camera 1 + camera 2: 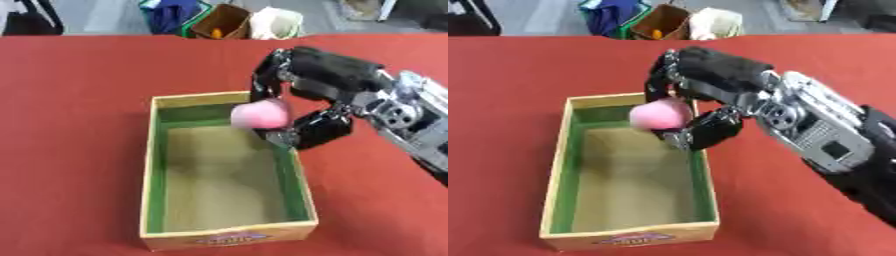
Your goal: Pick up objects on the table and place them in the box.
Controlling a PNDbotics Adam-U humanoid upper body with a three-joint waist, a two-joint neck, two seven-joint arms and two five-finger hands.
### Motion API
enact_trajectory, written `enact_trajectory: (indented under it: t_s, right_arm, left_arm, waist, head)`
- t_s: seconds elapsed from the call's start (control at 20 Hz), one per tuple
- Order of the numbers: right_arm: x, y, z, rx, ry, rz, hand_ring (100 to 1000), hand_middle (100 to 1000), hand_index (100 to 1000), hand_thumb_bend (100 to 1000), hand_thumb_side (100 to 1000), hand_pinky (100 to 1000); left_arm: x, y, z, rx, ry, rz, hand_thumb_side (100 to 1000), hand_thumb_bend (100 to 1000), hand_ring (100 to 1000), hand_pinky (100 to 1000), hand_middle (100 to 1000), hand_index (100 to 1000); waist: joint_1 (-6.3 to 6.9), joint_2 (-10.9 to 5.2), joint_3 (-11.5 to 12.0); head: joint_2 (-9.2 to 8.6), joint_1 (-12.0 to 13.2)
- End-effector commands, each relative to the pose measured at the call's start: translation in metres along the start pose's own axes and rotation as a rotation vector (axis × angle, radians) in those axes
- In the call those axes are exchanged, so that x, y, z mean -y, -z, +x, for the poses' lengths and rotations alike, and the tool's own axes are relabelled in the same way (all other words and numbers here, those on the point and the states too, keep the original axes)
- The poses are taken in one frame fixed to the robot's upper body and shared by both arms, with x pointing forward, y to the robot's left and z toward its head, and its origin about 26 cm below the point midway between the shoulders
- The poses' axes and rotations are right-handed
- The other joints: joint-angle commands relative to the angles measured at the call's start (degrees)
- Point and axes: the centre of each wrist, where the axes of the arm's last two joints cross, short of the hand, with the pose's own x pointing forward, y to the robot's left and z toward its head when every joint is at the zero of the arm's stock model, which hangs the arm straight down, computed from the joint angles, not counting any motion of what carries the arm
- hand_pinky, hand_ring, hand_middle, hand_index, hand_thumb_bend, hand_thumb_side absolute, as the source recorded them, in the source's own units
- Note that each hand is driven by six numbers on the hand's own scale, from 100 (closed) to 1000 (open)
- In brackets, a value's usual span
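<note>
Over the far right corner of the box (150,165), at about one o'clock from its middle: the right hand (319,97), black, with a silver wrist behind it, reaching in from the three o'clock side of the view. Fingers (267,75) curled down from above, thumb (317,131) bent up from below, pinching a round pink object (261,113) between them. Pink object lifted clear of the box floor, hanging just inside the right wall near the back wall, roughly level with the rim. No telling what the pink thing is beyond a soft, rounded shape.

Below it: a shallow rectangular box, pale wooden rim, green inner walls, tan floor, long axis running from twelve to six o'clock, a small printed label on the near wall. Nothing else seen lying inside.

Under everything: a red table covering (70,110) reaching to all edges of the near view.

Beyond the table's far edge, at twelve o'clock: a cluster of bags (658,22), blue, brown and pale, standing on the floor.

Left hand in neither view.
</note>
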Motion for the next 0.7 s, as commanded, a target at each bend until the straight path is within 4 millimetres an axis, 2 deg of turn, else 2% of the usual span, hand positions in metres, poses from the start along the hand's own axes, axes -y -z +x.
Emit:
enact_trajectory:
  t_s: [0.05,0.3,0.45,0.5,0.6,0.7]
  right_arm:
    - [-0.005,0.005,0.009,-0.001,-0.019,0.061,589,396,512,100,100,475]
    - [-0.017,0.014,0.019,0.016,-0.009,0.164,618,447,576,100,100,504]
    - [-0.017,0.015,0.021,0.023,-0.016,0.193,655,525,662,100,109,529]
    - [-0.017,0.016,0.021,0.026,-0.021,0.203,673,556,690,100,135,541]
    - [-0.016,0.015,0.02,0.035,-0.034,0.228,742,661,800,100,232,596]
    - [-0.014,0.015,0.02,0.04,-0.051,0.254,772,713,862,102,299,629]
  left_arm:
    - [0.003,0.004,0.007,0.032,-0.015,-0.02,466,100,353,376,376,514]
    - [0.003,0.004,0.007,0.03,-0.017,-0.022,466,100,353,376,376,514]
    - [0.003,0.004,0.007,0.03,-0.017,-0.022,466,100,353,376,376,514]
    - [0.003,0.004,0.007,0.03,-0.017,-0.021,465,100,353,376,376,514]
    - [0.003,0.004,0.008,0.031,-0.018,-0.022,465,100,353,376,376,514]
    - [0.003,0.004,0.008,0.031,-0.018,-0.022,466,100,353,376,376,514]
  waist:
    - [0.07,-1.17,0.2]
    - [0.11,-1.12,0.3]
    - [0.05,-1.12,0.4]
    - [0.02,-1.12,0.4]
    - [-0.03,-1.14,0.3]
    - [-0.06,-1.16,0.3]
  head:
    - [-0.33,-0.4]
    - [-0.15,-0.9]
    - [-0.09,-1.0]
    - [-0.1,-1.0]
    - [-0.1,-1.0]
    - [-0.15,-0.9]
